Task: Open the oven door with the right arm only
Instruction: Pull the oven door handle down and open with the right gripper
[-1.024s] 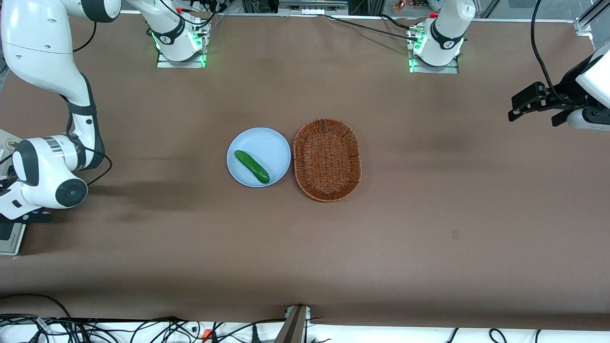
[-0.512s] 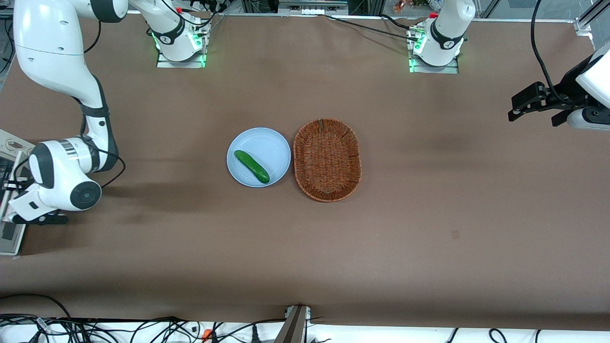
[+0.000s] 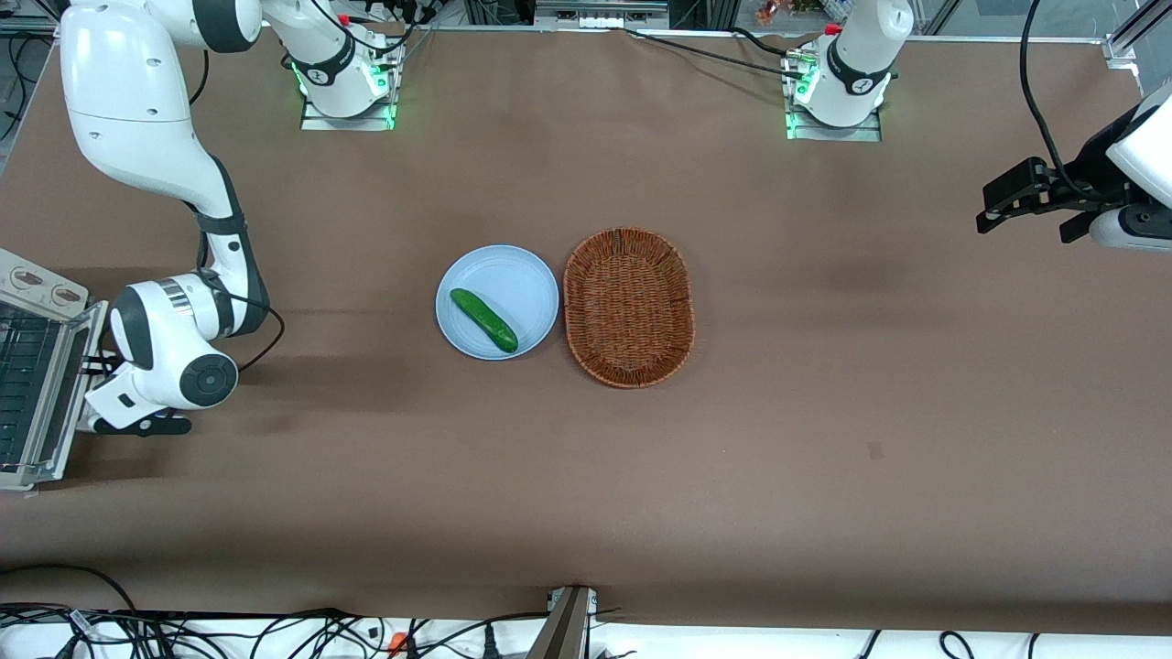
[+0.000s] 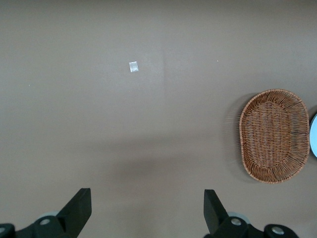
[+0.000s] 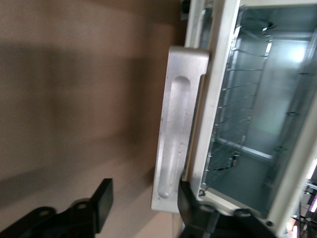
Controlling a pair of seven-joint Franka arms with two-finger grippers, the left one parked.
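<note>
While the oven door (image 3: 41,384) is only partly open at the working arm's end of the table, its glass and silvery frame face up. The right arm (image 3: 151,229) bends low beside it, gripper (image 5: 143,206) fingers apart around the handle (image 5: 177,131).

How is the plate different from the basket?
The plate is round, smooth and pale blue; the basket is oval, woven and brown. The plate holds a cucumber; the basket holds nothing. The plate looks smaller and flatter; the basket has raised sides. Both sit side by side mid-table. The gripper is at the oven door, toward the working arm's end.
</note>
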